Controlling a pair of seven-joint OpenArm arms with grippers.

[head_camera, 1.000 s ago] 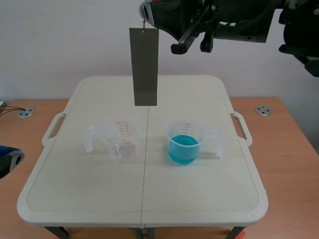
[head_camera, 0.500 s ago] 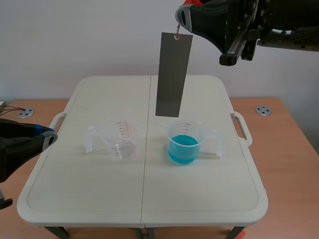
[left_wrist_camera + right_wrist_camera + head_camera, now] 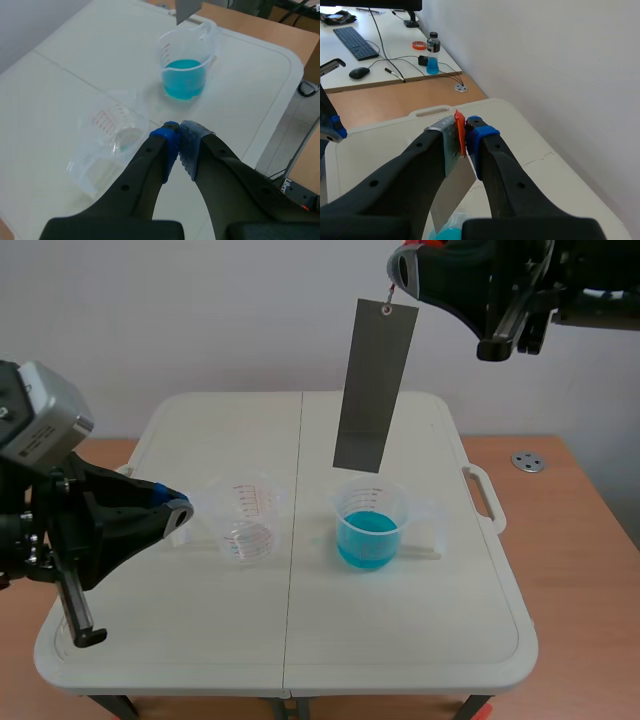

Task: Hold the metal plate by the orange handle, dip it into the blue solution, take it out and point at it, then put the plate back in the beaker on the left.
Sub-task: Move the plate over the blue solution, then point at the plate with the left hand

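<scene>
Bright, even, soft light in all three views. Ahead of the left gripper, only pale, soft-edged shadows on the table around the bases of the clear beaker and the blue solution's beaker; small white glints on both rims. Blue solution lit through, glowing. Dull grey sheen along the black fingers. Between the fingers of the right gripper, pale reflected light on the metal plate; orange handle vivid. Beside those fingers, a wall evenly bright; far ahead of them, a desk top close to white. From the scene camera, plate matte grey, faint shade beneath both beakers.
</scene>
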